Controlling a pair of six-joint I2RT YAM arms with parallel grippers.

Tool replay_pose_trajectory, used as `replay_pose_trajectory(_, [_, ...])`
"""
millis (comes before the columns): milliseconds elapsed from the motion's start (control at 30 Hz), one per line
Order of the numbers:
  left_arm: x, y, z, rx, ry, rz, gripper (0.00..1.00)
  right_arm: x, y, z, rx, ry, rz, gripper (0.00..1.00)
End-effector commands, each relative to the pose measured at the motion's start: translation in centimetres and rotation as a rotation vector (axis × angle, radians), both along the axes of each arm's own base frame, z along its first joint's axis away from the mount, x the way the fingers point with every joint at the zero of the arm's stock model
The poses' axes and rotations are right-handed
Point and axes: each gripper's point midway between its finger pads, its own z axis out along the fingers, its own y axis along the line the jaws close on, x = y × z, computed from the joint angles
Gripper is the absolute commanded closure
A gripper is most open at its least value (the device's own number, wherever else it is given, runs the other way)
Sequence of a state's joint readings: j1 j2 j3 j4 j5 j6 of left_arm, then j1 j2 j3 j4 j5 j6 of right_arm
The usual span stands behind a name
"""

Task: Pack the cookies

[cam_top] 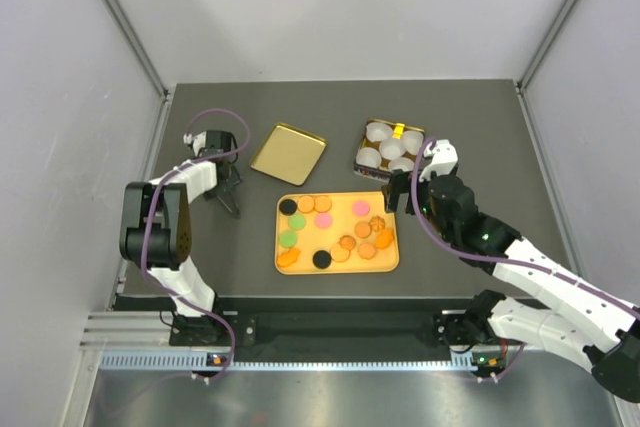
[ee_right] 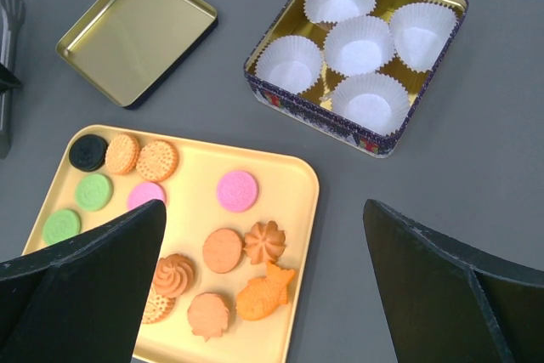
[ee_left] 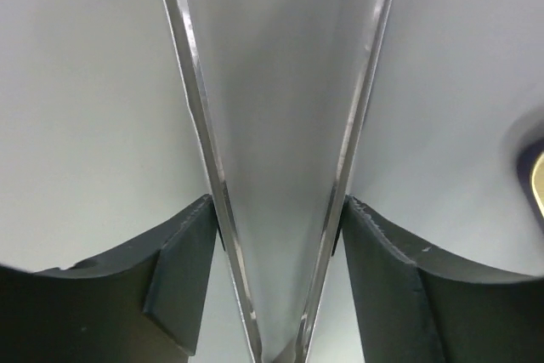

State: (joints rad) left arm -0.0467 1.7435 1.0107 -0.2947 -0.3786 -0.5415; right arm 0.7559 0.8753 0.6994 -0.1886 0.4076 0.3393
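A yellow rectangular tray (cam_top: pixel 388 263) lies on the dark grey table (cam_top: pixel 480 147), just ahead of the arm bases. On it sit the small flat cookies (cam_top: pixel 323 204): mostly orange-brown discs, plus two pink, two green and two black. Some have flower edges and one is fish-shaped.

The right hand (cam_top: pixel 400 195) hovers over the tray's far right corner. Its two dark fingers are spread wide and hold nothing, and its wrist camera looks down on the cookies just below and to the left.

The left hand (cam_top: pixel 230 197) is off to the tray's left, well apart from the cookies. Its fingers (ee_left: pixel 183 274) are parted around metal tongs, and its camera looks down at the tongs and the table top.

Farther back stands a square gold tin (cam_top: pixel 358 157) holding five white paper cups (cam_top: pixel 392 147). Left of it, a gold lid (cam_top: pixel 288 154) lies inside up.
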Motion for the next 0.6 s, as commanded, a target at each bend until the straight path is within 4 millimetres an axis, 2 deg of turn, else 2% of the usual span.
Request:
replay_pose_trajectory(0, [-0.7, -1.5, 1.3, -0.054, -0.002, -0.055, 0.38, 0.7, -0.5, 1.1, 0.008, -0.042, -0.031, 0.0])
replay_pose_trajectory(133, [-1.1, -2.0, 4.5, -0.056, -0.062, -0.084, 0.42, 0.8, -0.5, 1.0, 0.002, -0.036, -0.033, 0.0])
replay_pose_trajectory(333, [-1.9, -3.4, 7.7, -0.066, -0.113, -0.133, 0.41, 0.9, -0.5, 0.8, -0.002, -0.032, -0.035, 0.0])
replay_pose_trajectory(567, [-2.7, -6.0, 11.6, -0.063, -0.17, -0.226, 0.41, 1.0, -0.6, 0.8, -0.009, -0.033, -0.041, 0.0])
